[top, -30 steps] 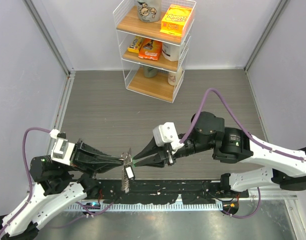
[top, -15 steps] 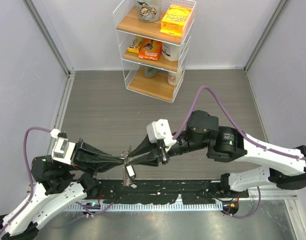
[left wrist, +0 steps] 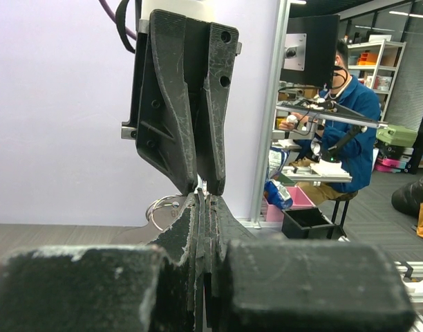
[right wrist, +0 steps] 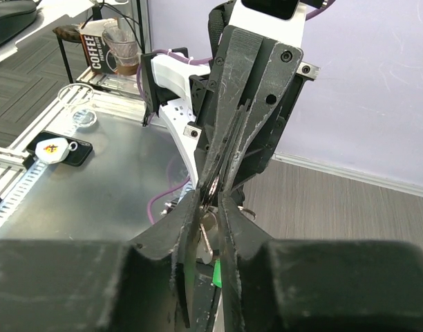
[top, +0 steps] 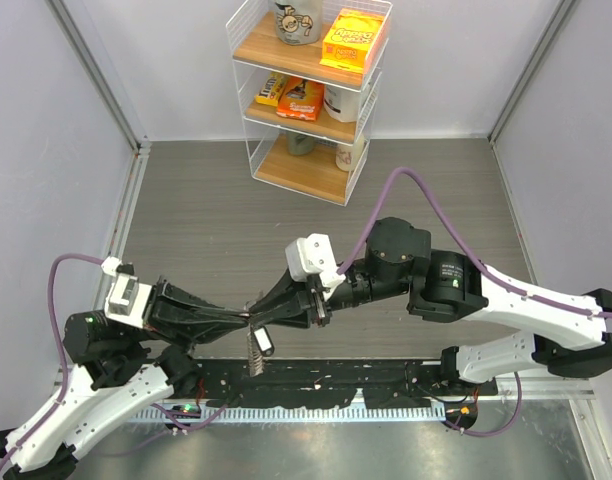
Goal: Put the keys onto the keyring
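My left gripper point(top: 244, 318) is shut, and its tip meets the tip of my right gripper point(top: 262, 317) above the table's near edge. The keyring chain point(top: 255, 350) hangs down from where they meet, with a dark-edged white tag beside it. In the left wrist view my left gripper point(left wrist: 203, 200) clamps thin metal, and a wire ring point(left wrist: 158, 207) sticks out at its left. In the right wrist view my right gripper point(right wrist: 210, 197) stands nearly closed around a silvery key point(right wrist: 210, 223). The green piece point(right wrist: 216, 274) shows below it.
A white wire shelf point(top: 248, 115) with boxes and jars stands at the back centre. A black rail point(top: 386, 380) runs along the near edge under the grippers. Grey walls close in the left, right and back sides.
My right arm has moved left until its fingertips meet my left gripper's tip. The hanging chain stays under the left gripper. The left arm has barely moved.
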`<action>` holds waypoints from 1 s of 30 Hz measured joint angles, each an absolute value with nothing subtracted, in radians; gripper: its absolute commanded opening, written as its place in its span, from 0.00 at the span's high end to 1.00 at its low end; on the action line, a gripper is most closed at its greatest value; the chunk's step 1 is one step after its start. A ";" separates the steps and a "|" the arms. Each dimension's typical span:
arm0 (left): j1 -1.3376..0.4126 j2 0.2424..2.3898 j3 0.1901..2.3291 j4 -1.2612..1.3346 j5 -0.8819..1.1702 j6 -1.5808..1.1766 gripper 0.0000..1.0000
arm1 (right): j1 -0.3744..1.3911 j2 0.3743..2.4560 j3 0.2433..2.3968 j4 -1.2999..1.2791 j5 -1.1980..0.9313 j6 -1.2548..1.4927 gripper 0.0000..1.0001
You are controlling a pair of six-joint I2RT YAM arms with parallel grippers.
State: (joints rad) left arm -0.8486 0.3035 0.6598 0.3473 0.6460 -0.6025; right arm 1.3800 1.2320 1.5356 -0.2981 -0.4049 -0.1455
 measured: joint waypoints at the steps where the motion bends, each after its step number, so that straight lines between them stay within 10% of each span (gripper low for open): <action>1: -0.849 0.303 0.659 0.347 0.646 -0.603 1.00 | 1.380 1.234 1.536 -0.298 -0.405 -0.145 0.85; 12: -0.849 0.296 0.656 0.345 0.635 -0.595 0.99 | 1.380 1.258 1.578 -0.338 -0.405 -0.129 0.95; 30: -0.849 0.272 0.661 0.161 0.600 -0.556 0.58 | 1.380 1.391 1.798 -0.767 -0.344 -0.136 0.95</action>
